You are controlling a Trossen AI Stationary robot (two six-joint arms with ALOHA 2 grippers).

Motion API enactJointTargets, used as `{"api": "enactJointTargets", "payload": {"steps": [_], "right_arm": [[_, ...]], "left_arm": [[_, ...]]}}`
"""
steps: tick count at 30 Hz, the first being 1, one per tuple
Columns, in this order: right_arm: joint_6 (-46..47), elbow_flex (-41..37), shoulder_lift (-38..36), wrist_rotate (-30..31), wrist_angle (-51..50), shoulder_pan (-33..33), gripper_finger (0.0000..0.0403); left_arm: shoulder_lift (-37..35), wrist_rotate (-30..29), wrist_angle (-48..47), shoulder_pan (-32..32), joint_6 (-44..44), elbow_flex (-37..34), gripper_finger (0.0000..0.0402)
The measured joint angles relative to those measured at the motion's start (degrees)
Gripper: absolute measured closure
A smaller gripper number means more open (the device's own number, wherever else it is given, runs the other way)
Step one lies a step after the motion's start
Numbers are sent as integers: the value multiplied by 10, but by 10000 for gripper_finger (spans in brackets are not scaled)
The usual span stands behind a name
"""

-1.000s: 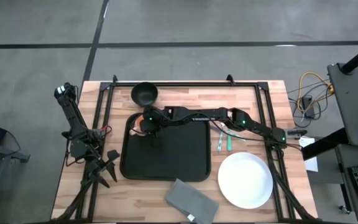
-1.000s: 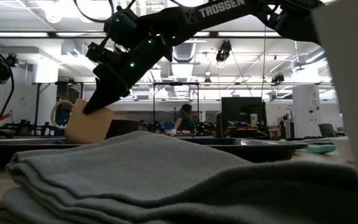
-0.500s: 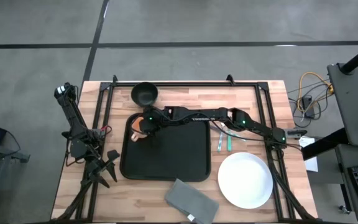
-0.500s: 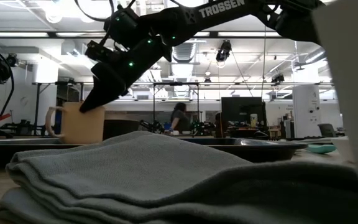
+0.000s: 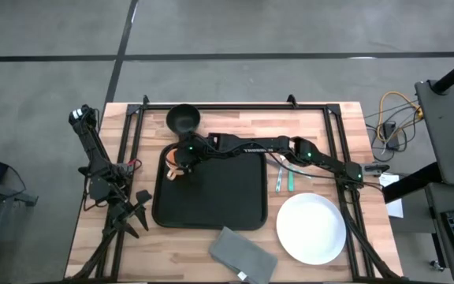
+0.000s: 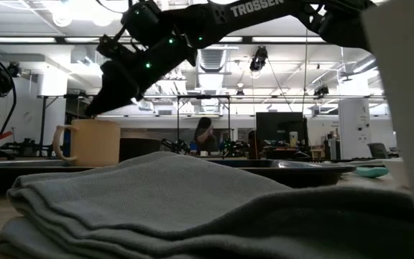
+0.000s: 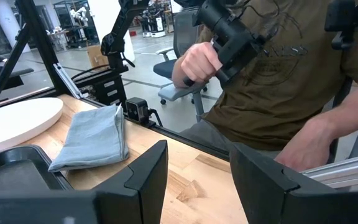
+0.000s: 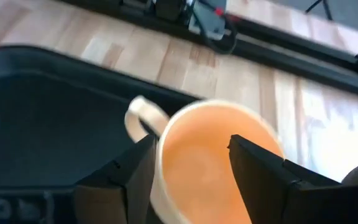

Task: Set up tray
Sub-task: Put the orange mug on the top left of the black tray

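Observation:
The black tray lies in the middle of the table. A tan mug stands upright on its base in the tray's far left corner, handle toward the table's left; the low view shows it too. My right gripper hovers just above the mug's rim, open. In the right wrist view its fingers stand apart, with the mug below and beyond them. My left gripper waits open at the table's left, beside the tray.
A black bowl stands beyond the tray's far left corner. A white plate lies at the near right, teal cutlery right of the tray, a folded grey napkin at the near edge. A person stands beyond the table.
My right gripper has lowered the mug, tilted and lifted a second ago, onto the tray's far left corner, where it now stands upright. The gripper has then risen off the mug's rim.

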Motion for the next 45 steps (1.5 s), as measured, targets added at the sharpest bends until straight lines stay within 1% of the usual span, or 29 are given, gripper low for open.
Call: {"api": "enactJointTargets", "payload": {"steps": [4, 8, 14, 20, 22, 26, 28, 30, 34, 36, 38, 42, 45], "right_arm": [[31, 14, 0, 0, -6, 0, 202], [68, 19, -6, 0, -33, 0, 202], [42, 20, -31, 0, -92, 1, 202], [88, 18, -40, -2, -142, 7, 202], [82, 8, -39, -1, -160, 15, 202], [80, -23, -39, -1, -156, 40, 202], [81, -41, -39, 0, -132, 55, 202], [83, -65, -39, 15, -93, 70, 202], [86, -113, -39, 93, -36, 99, 202], [97, -146, -43, 118, 1, 108, 202], [110, -183, -51, 121, 53, 111, 202], [130, -265, -73, 124, 186, 105, 202], [145, -319, -94, 142, 252, 96, 202]], "left_arm": [[0, 0, 0, 0, 0, 0, 246], [0, 0, 0, 0, 0, 0, 246], [0, 0, 0, 0, 0, 0, 246], [0, 0, 0, 0, 0, 0, 246], [0, 0, 0, 0, 0, 0, 246], [0, 0, 0, 0, 0, 0, 246], [0, 0, 0, 0, 0, 0, 246], [0, 0, 0, 0, 0, 0, 246], [0, 0, 0, 0, 0, 0, 246], [0, 0, 0, 0, 0, 0, 246], [0, 0, 0, 0, 0, 0, 246], [0, 0, 0, 0, 0, 0, 246], [0, 0, 0, 0, 0, 0, 246]]}}
